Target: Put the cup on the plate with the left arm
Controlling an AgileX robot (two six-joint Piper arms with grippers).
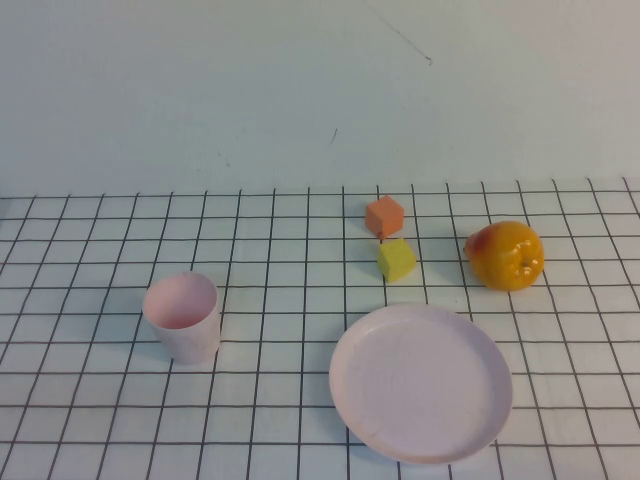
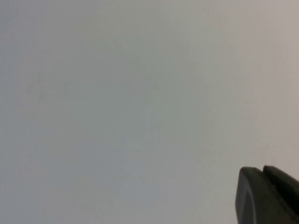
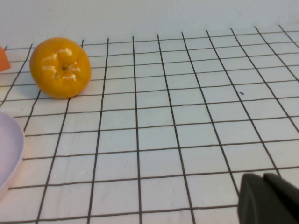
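Observation:
The pale pink cup (image 1: 183,316) stands upright and empty on the gridded table at the left. The round pale pink plate (image 1: 421,396) lies at the front right, empty; its rim also shows in the right wrist view (image 3: 10,154). Neither arm appears in the high view. My left gripper (image 2: 261,170) shows only as dark fingertips pressed together, facing a blank pale surface, with no cup or plate in its view. My right gripper (image 3: 262,176) is shut and empty, low over the table to the right of the plate.
An orange fruit (image 1: 506,256) sits behind the plate at the right and also shows in the right wrist view (image 3: 60,68). An orange cube (image 1: 384,215) and a yellow cube (image 1: 396,259) lie at the back centre. A pale wall stands behind the table.

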